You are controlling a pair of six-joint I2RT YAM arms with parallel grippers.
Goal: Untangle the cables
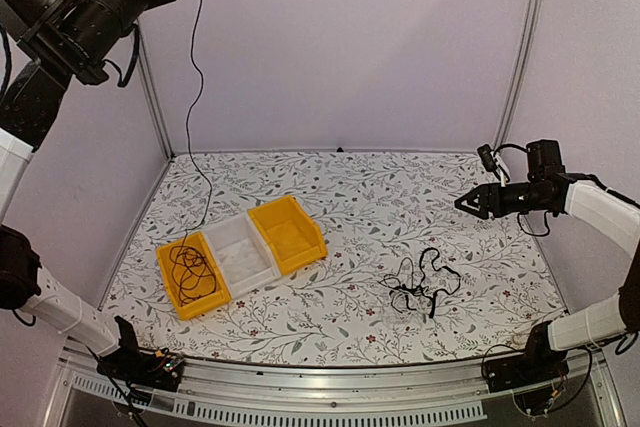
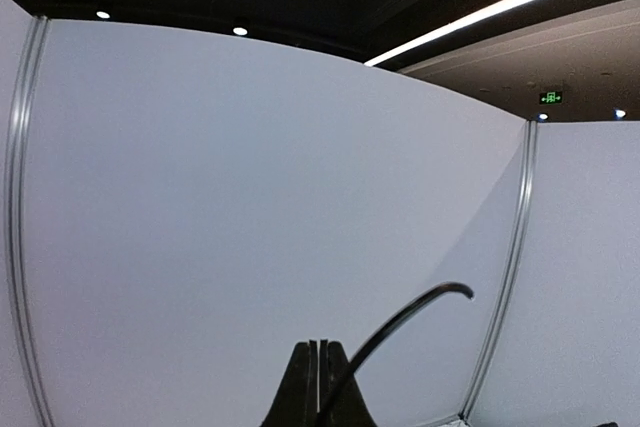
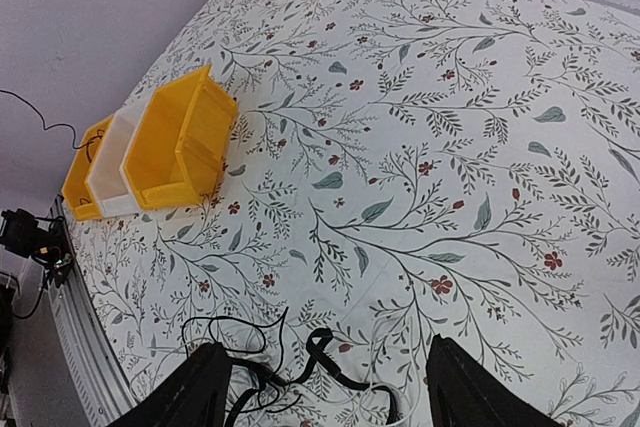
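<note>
The only sign in view is a small green lit sign (image 2: 550, 97), caught by the left wrist camera. It hangs high against the dark ceiling area above the white partition (image 2: 250, 227). Its pale marks are too small to read as letters or figures. No other writing can be read in any view.

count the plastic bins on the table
3, side by side in a slanted row left of centre: a yellow bin nearest the front with a black cable in it, a white bin in the middle, a second yellow bin farthest back. None look hidden.
</note>
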